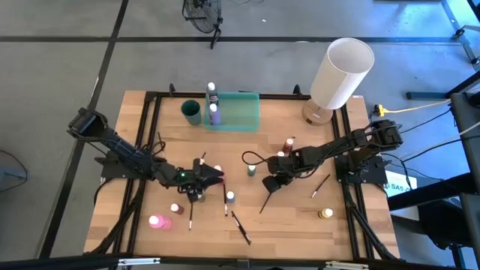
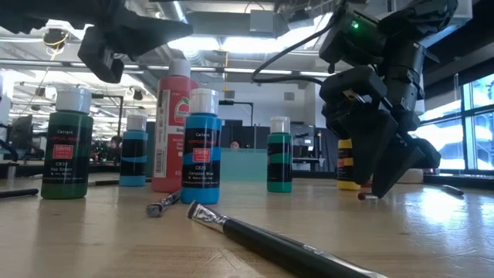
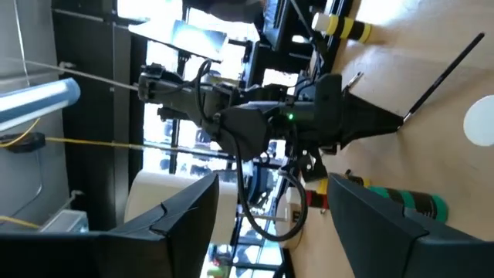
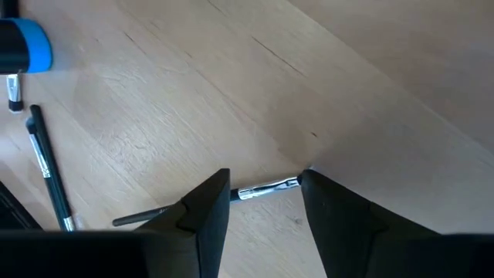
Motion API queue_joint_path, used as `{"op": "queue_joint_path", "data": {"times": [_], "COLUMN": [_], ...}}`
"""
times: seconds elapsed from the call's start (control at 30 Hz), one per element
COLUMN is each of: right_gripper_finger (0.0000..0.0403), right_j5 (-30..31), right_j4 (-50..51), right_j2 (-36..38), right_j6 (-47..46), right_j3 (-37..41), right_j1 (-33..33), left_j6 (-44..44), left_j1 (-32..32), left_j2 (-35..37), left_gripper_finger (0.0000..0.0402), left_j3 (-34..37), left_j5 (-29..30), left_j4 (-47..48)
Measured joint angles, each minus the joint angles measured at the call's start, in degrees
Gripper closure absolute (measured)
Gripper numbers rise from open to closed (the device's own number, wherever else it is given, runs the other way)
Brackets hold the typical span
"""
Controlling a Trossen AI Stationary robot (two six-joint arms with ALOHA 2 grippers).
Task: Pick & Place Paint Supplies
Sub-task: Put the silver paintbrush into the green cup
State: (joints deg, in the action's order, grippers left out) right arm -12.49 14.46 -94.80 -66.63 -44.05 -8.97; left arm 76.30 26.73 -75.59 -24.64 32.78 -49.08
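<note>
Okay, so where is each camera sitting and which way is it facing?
High: above the table, facing straight down; both arms, left gripper, right gripper.
Low: tabletop height, facing level across a blue paint bottle; right gripper reaches down.
Left wrist: on the left arm, facing the right arm; own open fingers.
Right wrist: facing down at the table; own open fingers astride a paintbrush.
Shared: high view shows that paintbrush too.

Two black jointed arms of boxy segments. Black cables looping along each. Small green light on the left arm. Wedge-shaped matte black fingers on the right one.
</note>
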Motion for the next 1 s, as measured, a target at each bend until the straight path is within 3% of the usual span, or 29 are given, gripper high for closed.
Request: {"op": "queue_joint_path", "data": {"times": [1.0], "right_gripper_finger": [0.0234], "right_j5": [1.1], "right_j4": [-3.4], "right_j2": [-0.1], "right_j6": [21.8], "right_j3": [0.0], "right_j1": [-3.1], "left_j6": [-9.7], "left_j1": [0.2], "left_j2": [0.1], "left_gripper_finger": [0.0163], "left_j3": [0.0], "left_j5": [7.5], "left_j4": [1.0]}}
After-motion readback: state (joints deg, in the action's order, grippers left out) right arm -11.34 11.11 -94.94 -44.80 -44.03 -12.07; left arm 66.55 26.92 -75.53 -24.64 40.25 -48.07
